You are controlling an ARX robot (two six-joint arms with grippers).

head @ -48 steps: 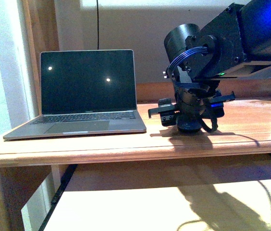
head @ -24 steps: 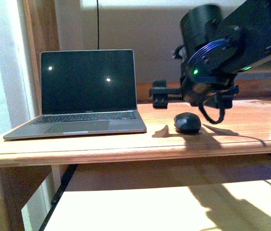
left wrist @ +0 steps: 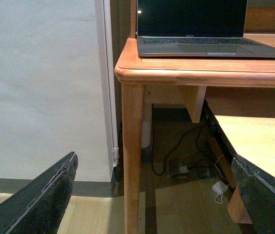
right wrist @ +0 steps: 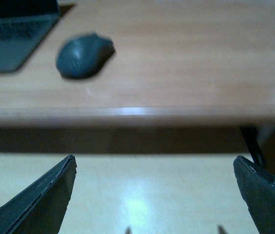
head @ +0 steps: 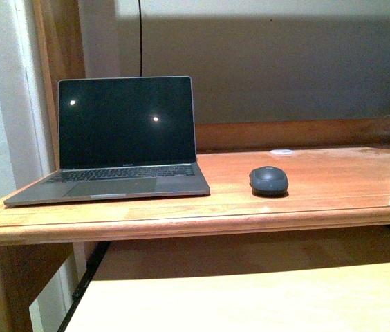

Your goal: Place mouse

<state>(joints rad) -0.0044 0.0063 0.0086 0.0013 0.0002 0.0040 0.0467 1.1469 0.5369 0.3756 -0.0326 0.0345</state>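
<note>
Wooden desk (head: 333,207), mouse (head: 269,180) free, right fingers (right wrist: 42,200) apart

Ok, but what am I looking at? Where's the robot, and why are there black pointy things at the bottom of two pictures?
The robot has two arms, each ending in a gripper, a two-part claw. One camera sits on its body, looking forward; only a blurred bit of the right arm shows there, at the right edge, besides a wooden desk with an open laptop, a dark mouse beside it, and a small white disc further back. The other two cameras ride on the wrists. The black pointy things are the fingers of the left gripper and the right gripper, spread open, holding nothing. The right one's blurry picture shows the mouse lying free on the desk.
</note>
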